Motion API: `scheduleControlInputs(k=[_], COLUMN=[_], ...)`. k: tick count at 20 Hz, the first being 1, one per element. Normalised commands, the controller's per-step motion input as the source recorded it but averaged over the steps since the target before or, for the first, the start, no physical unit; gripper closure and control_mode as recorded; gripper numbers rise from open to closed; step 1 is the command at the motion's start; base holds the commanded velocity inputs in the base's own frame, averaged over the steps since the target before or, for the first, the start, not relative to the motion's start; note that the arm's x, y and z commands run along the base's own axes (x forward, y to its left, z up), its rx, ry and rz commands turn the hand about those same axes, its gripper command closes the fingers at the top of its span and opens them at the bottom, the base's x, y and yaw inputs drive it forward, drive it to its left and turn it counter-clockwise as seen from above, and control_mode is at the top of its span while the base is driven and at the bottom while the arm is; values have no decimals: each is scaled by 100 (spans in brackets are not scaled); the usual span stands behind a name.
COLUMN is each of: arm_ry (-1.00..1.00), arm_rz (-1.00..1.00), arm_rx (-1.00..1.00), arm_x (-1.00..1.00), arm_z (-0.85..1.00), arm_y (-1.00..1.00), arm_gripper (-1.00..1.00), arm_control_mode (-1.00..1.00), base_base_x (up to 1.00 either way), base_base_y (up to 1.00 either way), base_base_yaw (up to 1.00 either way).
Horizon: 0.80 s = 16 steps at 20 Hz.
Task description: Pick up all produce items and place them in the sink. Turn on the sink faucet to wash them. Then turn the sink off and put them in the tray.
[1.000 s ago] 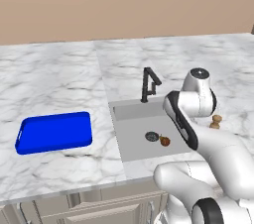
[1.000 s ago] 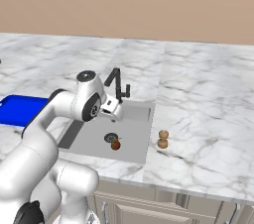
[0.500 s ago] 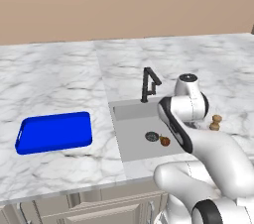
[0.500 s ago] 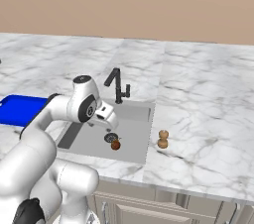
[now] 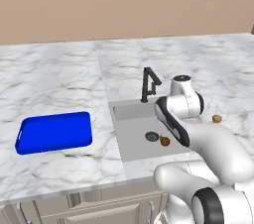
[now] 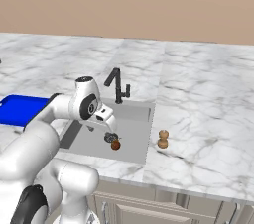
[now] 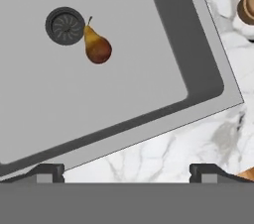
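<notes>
Hand (image 7: 127, 171) swung lower over sink (image 7: 149, 44), fingers spread and empty, pear (image 7: 96, 45) beside drain (image 7: 65, 26)

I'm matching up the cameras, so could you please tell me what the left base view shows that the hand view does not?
Left base view alone: the blue tray on the counter and the black faucet behind the sink. Hand view alone: the end effector, open, above the sink's front edge. Both: the grey sink, its drain, and the stemmed brown pear lying beside that drain.
</notes>
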Motion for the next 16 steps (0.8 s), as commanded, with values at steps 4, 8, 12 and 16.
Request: scheduleControlInputs(k=[4, 8, 12, 16], arm_ry=[9, 1, 1, 3], arm_rz=[-2, 0, 0, 0], arm_rx=[0, -1, 0, 0], arm_x=[0, 11, 18, 15], arm_z=[-22, -24, -23, -28], arm_y=[0, 0, 0, 0], arm_gripper=[-100, -100, -100, -100], arm_control_mode=[-100, -100, -100, -100], base_base_x=[0, 0, 0, 0], base_base_y=[0, 0, 0, 0], base_base_yaw=[0, 0, 0, 0])
